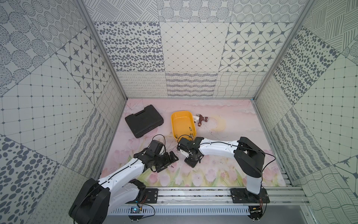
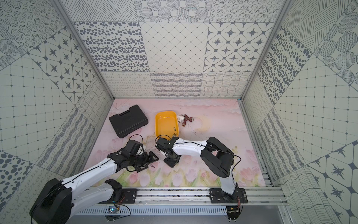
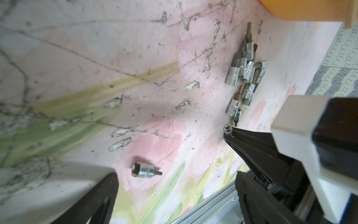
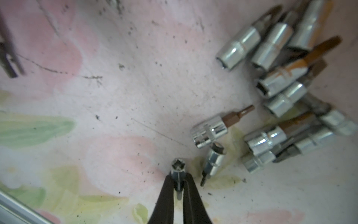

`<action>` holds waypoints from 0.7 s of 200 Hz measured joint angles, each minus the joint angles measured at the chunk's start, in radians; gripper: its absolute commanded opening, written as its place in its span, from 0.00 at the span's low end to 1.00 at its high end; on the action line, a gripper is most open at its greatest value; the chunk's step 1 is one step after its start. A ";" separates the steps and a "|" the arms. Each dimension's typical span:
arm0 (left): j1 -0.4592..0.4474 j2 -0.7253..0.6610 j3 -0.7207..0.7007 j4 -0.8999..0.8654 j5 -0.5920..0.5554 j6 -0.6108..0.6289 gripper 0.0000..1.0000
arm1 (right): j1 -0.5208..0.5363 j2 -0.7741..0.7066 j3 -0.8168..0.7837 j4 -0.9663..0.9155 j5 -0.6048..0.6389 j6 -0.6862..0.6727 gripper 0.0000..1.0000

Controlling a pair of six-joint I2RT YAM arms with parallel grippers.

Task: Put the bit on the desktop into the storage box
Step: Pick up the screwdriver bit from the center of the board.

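A small chrome socket-ended bit [image 4: 178, 167] is clenched between the black fingertips of the right gripper [image 4: 179, 176], low over the pale pink tulip-printed desktop [image 1: 222, 155]. Whether the bit touches the desktop cannot be told. Just beside those fingertips a heap of chrome bits [image 4: 286, 87] is spread on the print. The shallow yellow plastic storage box [image 1: 180, 120] is seen beyond the right gripper's wrist, with a few loose bits [image 1: 189, 128] lying inside it. The left gripper [image 1: 170, 162] is spread wide and grasps nothing. A lone chrome bit [image 3: 146, 172] is seen on the desktop just before its fingers.
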 measured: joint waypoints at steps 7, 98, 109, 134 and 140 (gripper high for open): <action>0.000 -0.002 0.000 -0.002 -0.001 0.000 0.99 | 0.000 0.000 0.000 0.003 0.000 0.000 0.00; 0.000 -0.026 0.000 -0.040 -0.032 0.000 1.00 | -0.010 -0.094 0.005 0.014 -0.004 0.005 0.00; 0.000 -0.029 0.000 -0.045 -0.034 0.000 0.99 | -0.016 -0.107 0.013 0.011 -0.005 0.005 0.00; 0.000 -0.034 0.000 -0.054 -0.037 0.000 0.99 | -0.048 -0.129 0.058 0.008 -0.004 0.005 0.00; 0.000 -0.034 0.000 -0.055 -0.038 0.000 0.99 | -0.060 -0.134 0.073 0.008 -0.004 0.005 0.00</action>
